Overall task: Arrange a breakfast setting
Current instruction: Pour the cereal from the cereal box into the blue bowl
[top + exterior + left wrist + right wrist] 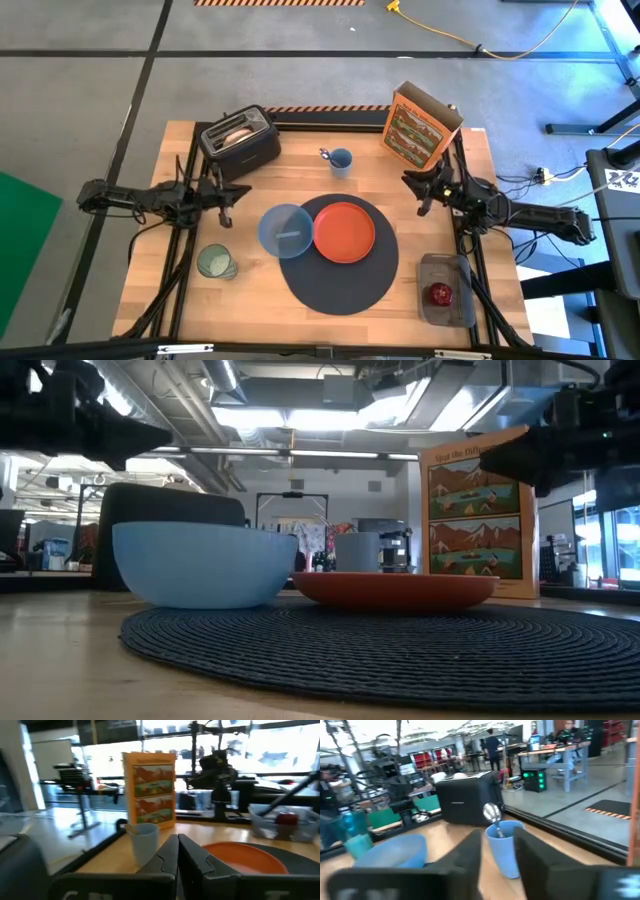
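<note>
The dark-grey mat lies at the table's middle. The orange plate rests on it, and the translucent blue bowl stands on the mat's left edge. The green glass cup stands near left. The spoon stands in a small blue cup. The red apple lies in a grey tray. A toast slice sticks out of the toaster. My left gripper is shut and empty, left of the bowl. My right gripper is open and empty, right of the plate.
The black toaster stands at the far left and the orange cereal box at the far right. The grey tray sits at the near right corner. Bare wood shows between the toaster and the mat.
</note>
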### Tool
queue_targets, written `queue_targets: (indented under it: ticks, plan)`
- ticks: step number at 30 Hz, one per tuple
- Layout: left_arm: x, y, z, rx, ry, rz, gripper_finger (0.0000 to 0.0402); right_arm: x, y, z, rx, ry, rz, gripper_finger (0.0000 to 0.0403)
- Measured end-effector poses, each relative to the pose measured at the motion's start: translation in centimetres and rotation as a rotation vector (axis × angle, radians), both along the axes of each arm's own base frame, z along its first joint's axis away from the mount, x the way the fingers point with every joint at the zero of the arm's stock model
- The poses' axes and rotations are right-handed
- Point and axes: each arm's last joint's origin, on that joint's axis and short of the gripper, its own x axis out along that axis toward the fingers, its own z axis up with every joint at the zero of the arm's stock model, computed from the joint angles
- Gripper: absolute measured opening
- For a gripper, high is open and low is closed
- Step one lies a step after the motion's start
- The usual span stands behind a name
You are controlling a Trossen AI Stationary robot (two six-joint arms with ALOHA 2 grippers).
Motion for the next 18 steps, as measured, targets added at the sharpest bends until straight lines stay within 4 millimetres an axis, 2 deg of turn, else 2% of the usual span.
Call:
queue_targets:
  ticks: [5,8,12,18]
  plan:
    - [-0.3,0.1,1.2,0.028,-0.022,0.040,0.0004,0.6,-0.4,1.9,0.006,0.059,-0.115,0.0228]
    - [-0.3,0.1,1.6,0.027,-0.025,0.042,0.0024,1.0,-0.7,3.3,-0.006,0.120,-0.181,0.0271]
    - [-0.3,0.2,1.5,-0.003,-0.023,0.075,0.0076,1.5,-0.9,5.4,-0.007,0.196,-0.213,0.0295]
    - [0.0,0.2,1.1,-0.067,-0.008,0.074,0.0150,2.0,-0.9,9.1,-0.030,0.279,-0.210,0.0298]
